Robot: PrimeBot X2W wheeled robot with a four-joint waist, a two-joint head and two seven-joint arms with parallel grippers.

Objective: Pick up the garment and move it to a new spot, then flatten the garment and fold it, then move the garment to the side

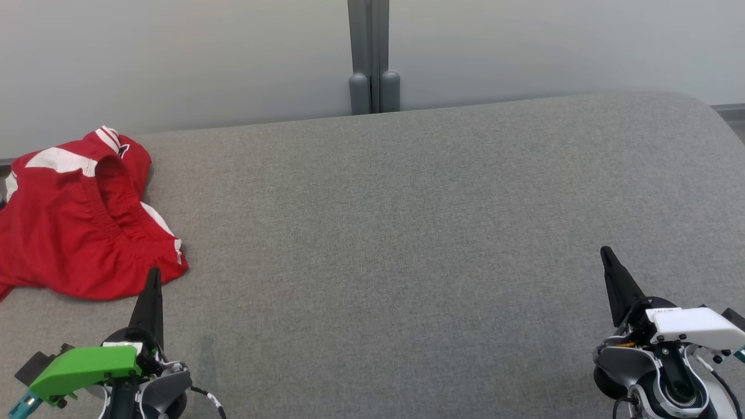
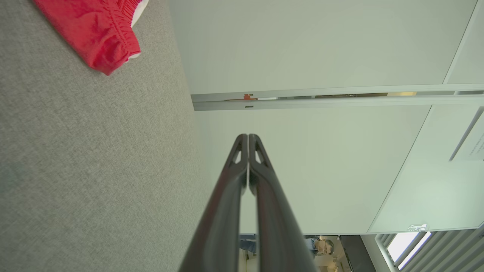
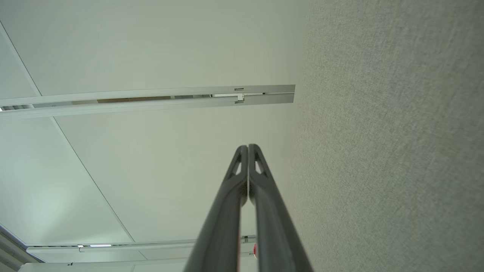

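Note:
A crumpled red garment [image 1: 70, 227] with white stripes lies at the far left of the grey fabric surface [image 1: 407, 233]. One red corner of the garment [image 2: 98, 34] shows at the top left of the left wrist view. My left gripper [image 1: 154, 273] sits at the lower left, shut and empty, its tip overlapping the garment's near edge in the head view. In the left wrist view its fingertips [image 2: 248, 136] meet. My right gripper [image 1: 605, 251] rests at the lower right, shut on nothing, far from the garment. Its fingertips [image 3: 247, 146] are pressed together.
A pale partition wall [image 1: 174, 58] with a grey post [image 1: 373, 58] runs behind the surface's far edge. The grey surface stretches wide between the two grippers. A person [image 2: 321, 247] shows small at the bottom of the left wrist view.

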